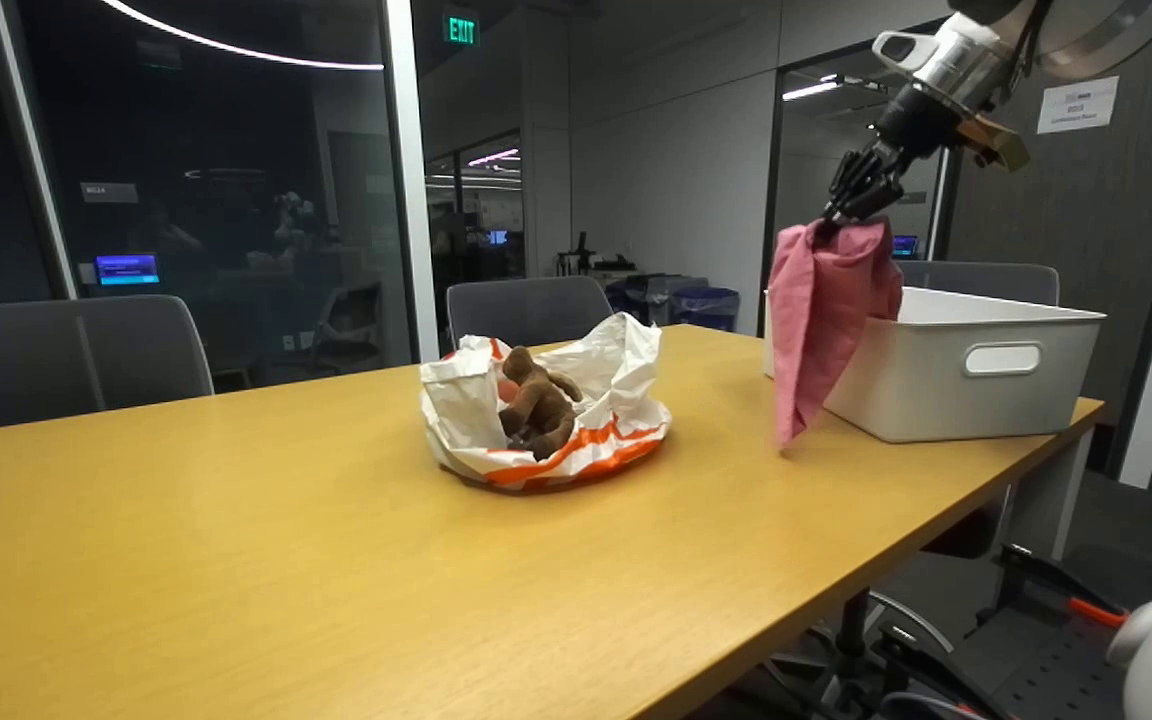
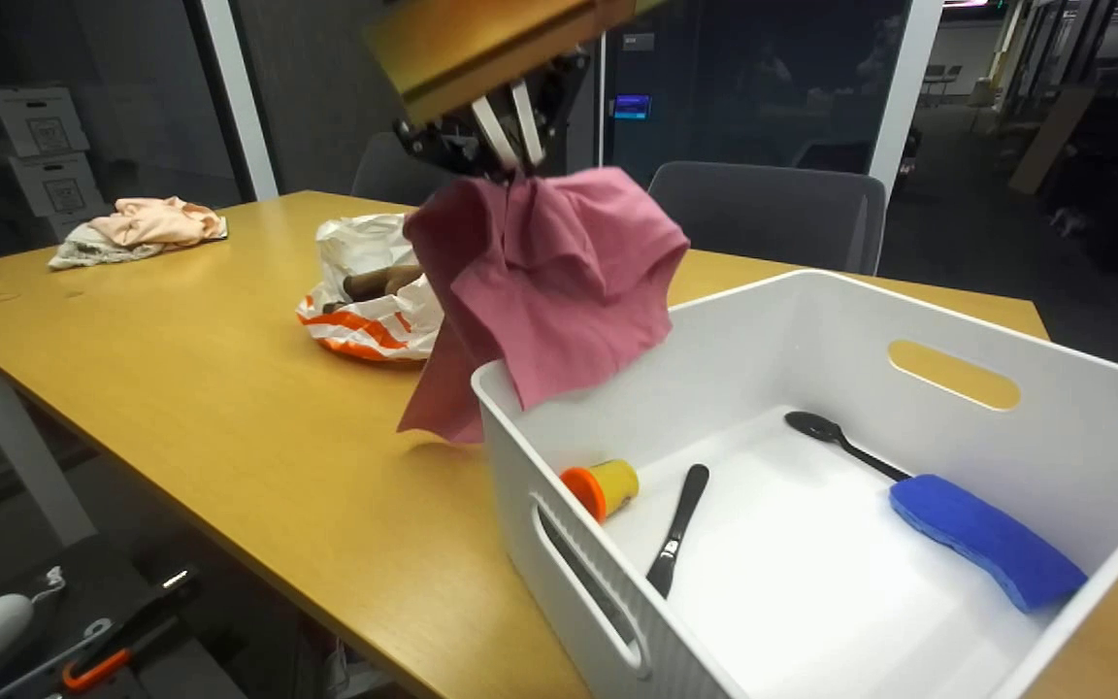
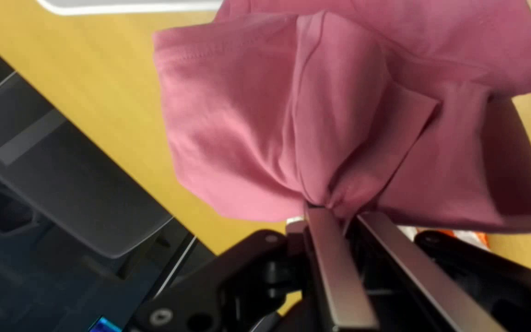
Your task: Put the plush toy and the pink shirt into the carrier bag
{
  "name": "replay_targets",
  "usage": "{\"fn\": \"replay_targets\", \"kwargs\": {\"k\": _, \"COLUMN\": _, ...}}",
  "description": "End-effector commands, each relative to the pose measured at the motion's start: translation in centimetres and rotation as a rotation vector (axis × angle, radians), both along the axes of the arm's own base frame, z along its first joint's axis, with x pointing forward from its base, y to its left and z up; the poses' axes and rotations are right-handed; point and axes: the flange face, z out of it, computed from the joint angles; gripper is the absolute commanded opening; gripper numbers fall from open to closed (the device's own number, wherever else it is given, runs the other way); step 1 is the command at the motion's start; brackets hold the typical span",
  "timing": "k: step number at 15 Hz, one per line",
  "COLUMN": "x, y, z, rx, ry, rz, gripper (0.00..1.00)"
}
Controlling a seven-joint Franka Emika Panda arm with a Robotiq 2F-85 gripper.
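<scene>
Hanging from the claw (image 1: pixel 829 217), the pink shirt (image 2: pixel 569 272) is drooping in loose folds up in the air. The claw is pinching it tight between 2 flat fingers (image 3: pixel 333 263), and in the wrist view the shirt is bunching up at their tips. A long corner is dangling down close to the bench (image 1: pixel 286 550), just beside a white bin (image 1: pixel 936 385); the views are not showing whether it is touching either. The carrier bag (image 1: pixel 624 375), white with orange marks, is sitting wide open on the bench, apart from the shirt. The brown plush toy (image 1: pixel 542 408) is resting inside the bag, and it is peeking over the bag's low edge. In an exterior view, the bin is holding a yellow tub (image 2: pixel 620 480) with an orange lid (image 2: pixel 582 492), a long black tool (image 2: pixel 678 527) and a black spoon (image 2: pixel 833 435), its handle running up to a blue pad (image 2: pixel 986 539). Far off on the bench, a peach cloth (image 2: pixel 163 221) is lying on a pale cloth (image 2: pixel 98 249).
</scene>
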Motion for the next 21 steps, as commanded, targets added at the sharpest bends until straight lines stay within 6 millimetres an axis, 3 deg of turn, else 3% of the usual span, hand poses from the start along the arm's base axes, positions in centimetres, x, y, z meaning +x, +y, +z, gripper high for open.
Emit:
{"fn": "replay_targets", "kwargs": {"k": 1, "x": -2.0, "y": 3.4, "z": 6.8, "rx": 0.069, "ry": -0.178, "rz": -0.01, "gripper": 0.08}}
{"fn": "replay_targets", "kwargs": {"k": 5, "x": -4.5, "y": 8.8, "z": 12.7, "rx": 0.174, "ry": -0.325, "rz": -0.017, "gripper": 0.07}}
{"fn": "replay_targets", "kwargs": {"k": 8, "x": -6.5, "y": 14.9, "z": 15.3, "rx": 0.217, "ry": -0.43, "rz": 0.012, "gripper": 0.07}}
{"fn": "replay_targets", "kwargs": {"k": 9, "x": -3.1, "y": 13.4, "z": 13.4, "rx": 0.178, "ry": -0.462, "rz": 0.01, "gripper": 0.07}}
{"fn": "replay_targets", "kwargs": {"k": 10, "x": -2.9, "y": 14.4, "z": 12.6, "rx": 0.179, "ry": -0.481, "rz": 0.03, "gripper": 0.07}}
{"fn": "replay_targets", "kwargs": {"k": 12, "x": -2.3, "y": 16.9, "z": 10.9, "rx": 0.162, "ry": -0.499, "rz": 0.067, "gripper": 0.07}}
{"fn": "replay_targets", "kwargs": {"k": 16, "x": -1.8, "y": 24.8, "z": 7.0, "rx": 0.139, "ry": -0.46, "rz": 0.142, "gripper": 0.07}}
{"fn": "replay_targets", "kwargs": {"k": 19, "x": -1.6, "y": 29.7, "z": 7.0, "rx": 0.145, "ry": -0.45, "rz": 0.18, "gripper": 0.07}}
{"fn": "replay_targets", "kwargs": {"k": 21, "x": -0.5, "y": 31.0, "z": 6.8, "rx": 0.146, "ry": -0.476, "rz": 0.199, "gripper": 0.07}}
